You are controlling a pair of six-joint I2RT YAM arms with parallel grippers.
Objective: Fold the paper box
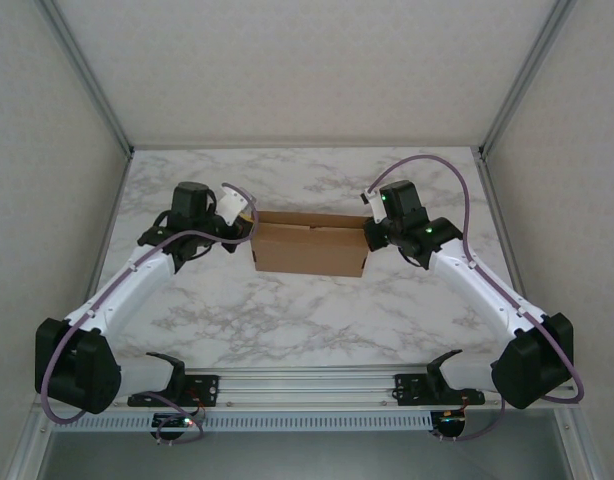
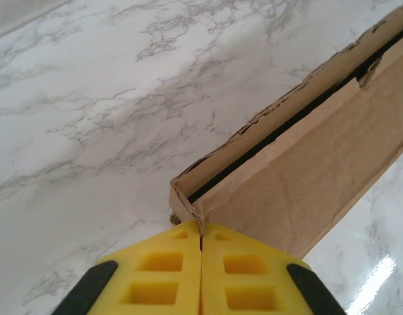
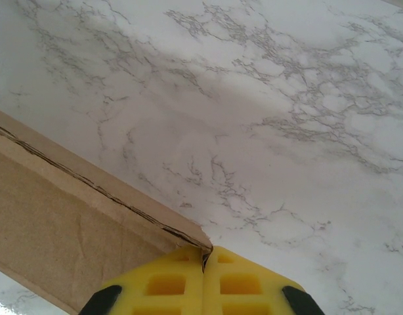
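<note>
Paper box (image 1: 309, 248), plain brown, folded up, ragged upper edges

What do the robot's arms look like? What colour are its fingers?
Each arm is a white tube with chunky black joints: the left arm and the right arm. A purple cable loops along each one. Tiny green lights glow on the right wrist. The fingers are bright yellow blocks with little square dents and black sides.

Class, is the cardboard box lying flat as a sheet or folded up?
Folded up: the box has upright walls meeting at corners, with a thin dark gap along the top edge.
</note>
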